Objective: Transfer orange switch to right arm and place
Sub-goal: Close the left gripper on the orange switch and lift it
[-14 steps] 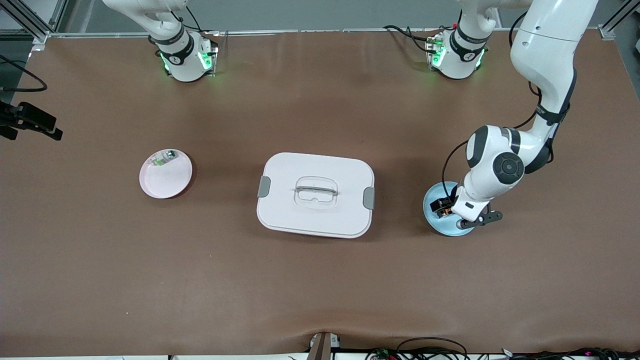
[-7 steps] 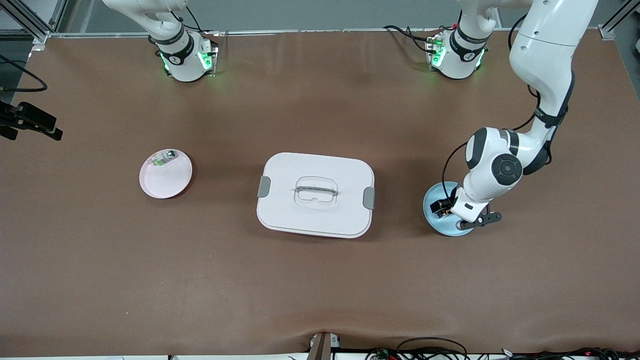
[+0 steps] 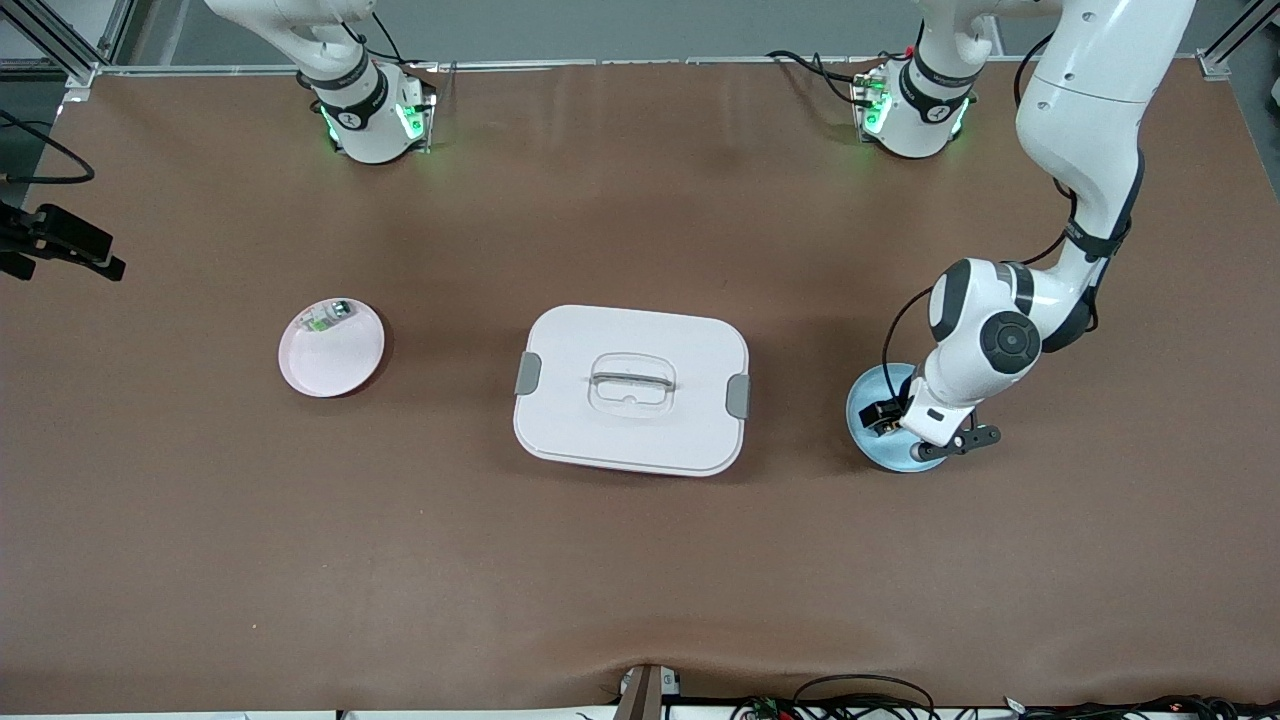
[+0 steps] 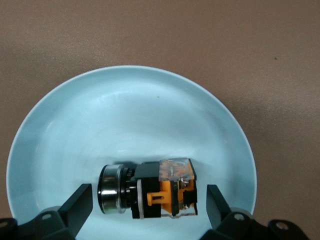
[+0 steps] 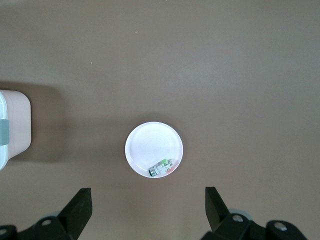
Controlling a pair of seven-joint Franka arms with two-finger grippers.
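The orange switch, a black blocky part with an orange face and a silver ring at one end, lies on its side in the light blue plate. My left gripper is open and low over the plate. One finger stands on each side of the switch, with a gap on both sides. In the front view the left gripper is over the blue plate, and the switch is partly hidden under it. My right gripper is open and empty, high above the table. It is at the left edge of the front view.
A white lidded box with grey clips stands mid-table. A pale pink plate toward the right arm's end holds a small green-and-white part. The plate and part also show in the right wrist view.
The left arm's wrist has shifted slightly over the blue plate, and a bit of the switch's orange still shows in the front view. Nothing else has moved.
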